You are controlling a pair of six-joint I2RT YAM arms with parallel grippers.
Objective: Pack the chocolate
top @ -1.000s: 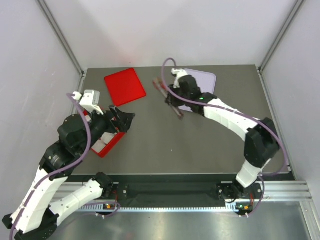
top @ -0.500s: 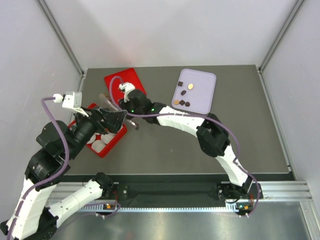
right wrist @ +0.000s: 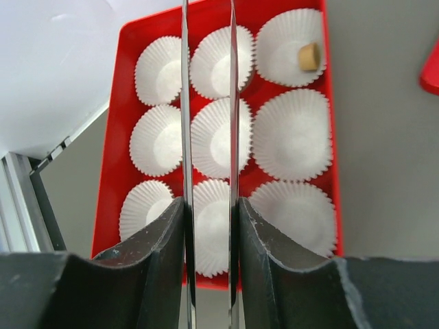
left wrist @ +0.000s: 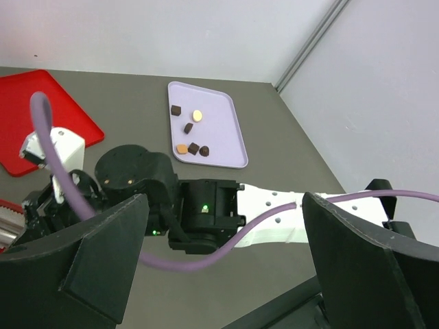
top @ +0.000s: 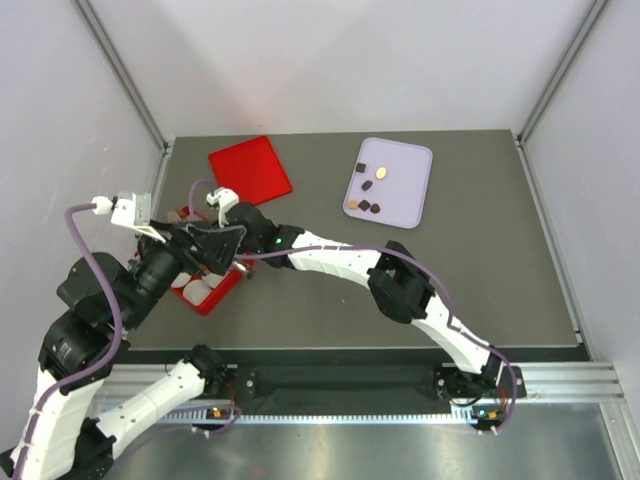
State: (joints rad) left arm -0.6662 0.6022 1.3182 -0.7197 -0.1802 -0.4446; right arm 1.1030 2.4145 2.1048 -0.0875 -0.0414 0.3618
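Several chocolate pieces (top: 368, 186), dark and tan, lie on the lavender tray (top: 410, 190); they also show in the left wrist view (left wrist: 188, 127). One tan chocolate (right wrist: 309, 56) sits in a corner paper cup of the red box (right wrist: 330, 137). My right gripper (right wrist: 209, 205) is shut on metal tweezers (right wrist: 233, 103) and hangs over the box (top: 215, 290). Nothing shows between the tweezer blades. My left gripper (left wrist: 223, 205) is wide open and empty, beside the right wrist (top: 255, 228).
The box holds several white fluted cups (right wrist: 290, 133), all but one empty. The flat red lid (top: 249, 172) lies behind the box. The right arm (top: 330, 258) stretches across the table's middle. Grey walls close in the left and right.
My right arm has swung left from the lavender tray to above the red box, carrying the tweezers. My left arm has drawn back toward the left.
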